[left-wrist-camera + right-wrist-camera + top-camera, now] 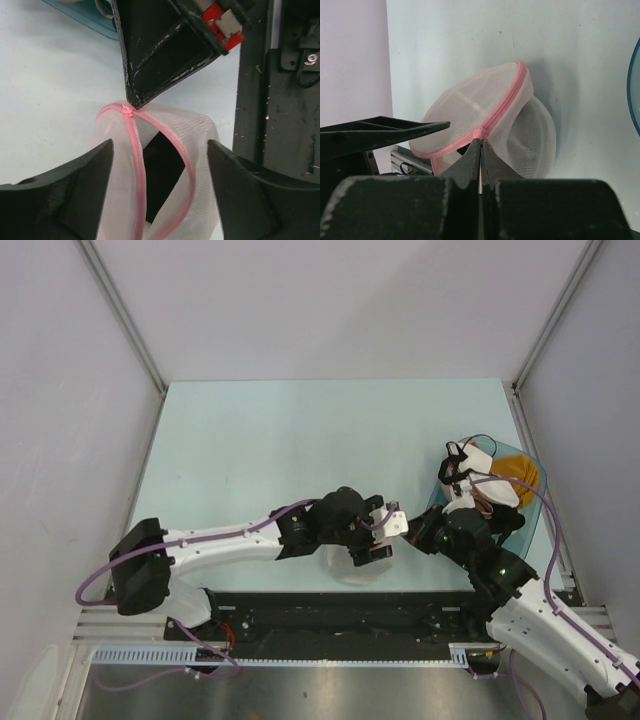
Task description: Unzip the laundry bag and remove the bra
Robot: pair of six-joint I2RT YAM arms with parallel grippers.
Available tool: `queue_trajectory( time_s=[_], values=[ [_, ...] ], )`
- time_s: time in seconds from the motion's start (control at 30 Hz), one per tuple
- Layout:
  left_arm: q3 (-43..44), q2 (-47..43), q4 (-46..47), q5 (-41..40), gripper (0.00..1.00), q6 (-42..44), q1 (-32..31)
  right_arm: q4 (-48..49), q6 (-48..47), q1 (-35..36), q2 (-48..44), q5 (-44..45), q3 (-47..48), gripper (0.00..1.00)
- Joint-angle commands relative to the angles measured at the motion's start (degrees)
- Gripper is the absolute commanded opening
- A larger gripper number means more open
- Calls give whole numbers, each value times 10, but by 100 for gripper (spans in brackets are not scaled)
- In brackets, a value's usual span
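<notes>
The laundry bag, a white mesh pouch with pink-trimmed rims, stands tilted at the table's near edge. In the left wrist view the bag sits between my left gripper's two fingers, which do not yet grip it. My right gripper is shut on the pink zipper pull at the rim of the bag. Its tip meets the pull from above. The rims are parted, and a dark shape shows in the gap. I cannot tell whether it is the bra.
A teal basin with orange cloth and white items stands at the right, just behind my right arm. Its rim shows in the right wrist view. The black base rail runs along the near edge beside the bag.
</notes>
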Motion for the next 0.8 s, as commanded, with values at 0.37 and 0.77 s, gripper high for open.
queue_trajectory(
  time_s=[0.37, 0.77],
  values=[
    [29, -26, -10, -92, 0, 0, -1, -38, -28, -51, -2, 41, 22, 0],
    [-98, -210, 135, -135, 0, 23, 9, 160, -62, -144, 177, -71, 3, 0]
  ],
)
